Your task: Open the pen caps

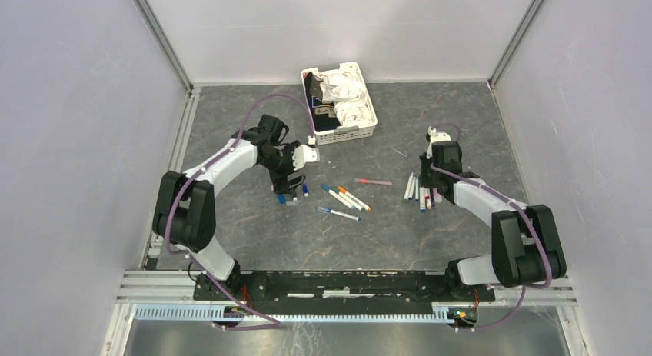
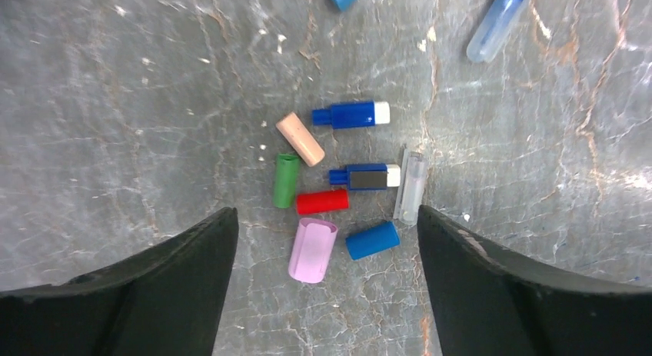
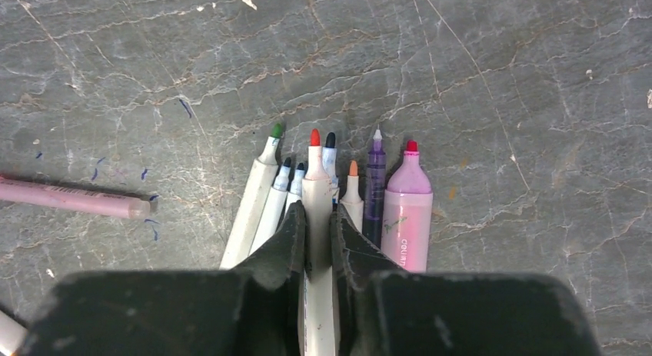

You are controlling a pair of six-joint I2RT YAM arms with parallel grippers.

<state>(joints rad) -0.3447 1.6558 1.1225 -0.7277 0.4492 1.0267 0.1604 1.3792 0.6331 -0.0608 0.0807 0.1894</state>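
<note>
Several loose pen caps lie in a cluster under my left gripper [image 2: 326,217], which is open and holds nothing. Among them are a pink cap [image 2: 312,250], a blue cap [image 2: 372,240], a red cap [image 2: 322,201], a green cap [image 2: 286,181] and a peach cap [image 2: 301,139]. In the top view the left gripper [image 1: 288,188] hangs over this pile [image 1: 292,197]. My right gripper [image 3: 317,217] is shut on a white red-tipped pen [image 3: 314,164]. That pen lies in a row of uncapped pens [image 1: 421,193] on the table.
More pens [image 1: 346,198] lie mid-table, with a pink pen [image 1: 374,182] beside them. A white slotted basket [image 1: 367,130] with crumpled cloth stands at the back. A pink highlighter [image 3: 407,210] and a purple pen [image 3: 374,179] flank the held pen on its right.
</note>
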